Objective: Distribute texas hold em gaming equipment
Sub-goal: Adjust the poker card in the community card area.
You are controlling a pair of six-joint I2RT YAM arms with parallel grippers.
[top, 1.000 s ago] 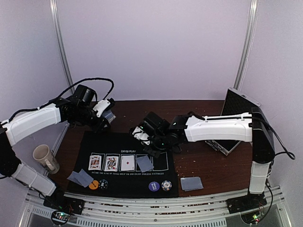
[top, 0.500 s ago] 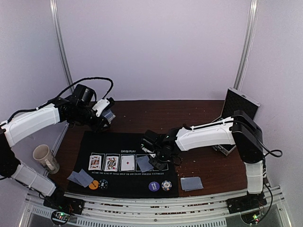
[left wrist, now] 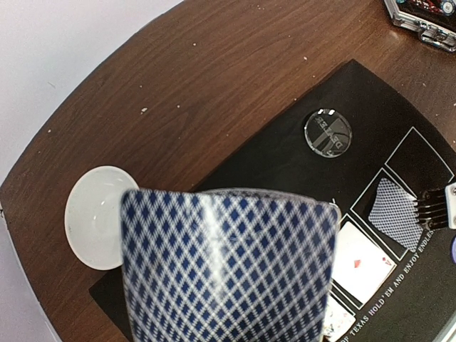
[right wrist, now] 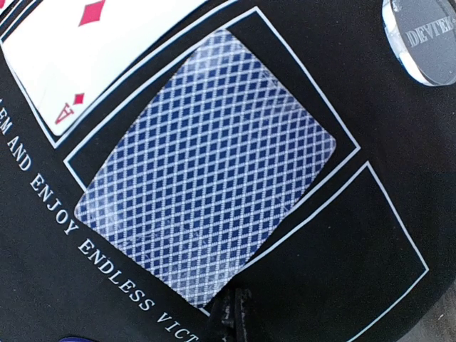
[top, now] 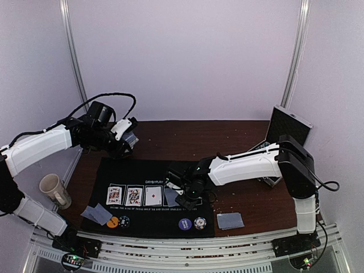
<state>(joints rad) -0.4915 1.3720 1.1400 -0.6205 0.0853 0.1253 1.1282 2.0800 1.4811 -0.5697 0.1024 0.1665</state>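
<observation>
My left gripper (top: 127, 140) is raised over the mat's far left corner and is shut on grey-blue-backed cards (left wrist: 228, 271), which hide its fingers. Three face-up cards (top: 134, 195) lie in the printed boxes of the black mat (top: 142, 170). A face-down card (right wrist: 206, 185) lies in the fourth box, beside the ace of diamonds (right wrist: 78, 50). My right gripper (right wrist: 229, 320) is low on the mat, its fingertips together at that card's near edge. The clear disc (right wrist: 427, 35) lies just beyond. Orange and black-and-white chips (top: 118, 222) and purple and black-and-white chips (top: 192, 223) sit along the mat's front.
A beige mug (top: 54, 190) stands at the left edge. Face-down cards lie at front left (top: 96, 213) and front right (top: 230, 220). An open case (top: 284, 133) stands at the back right. A white dish (left wrist: 100, 217) sits off the mat's far left corner.
My right gripper has moved toward the near left and down to the face-down card in the fourth box. The left arm has not moved.
</observation>
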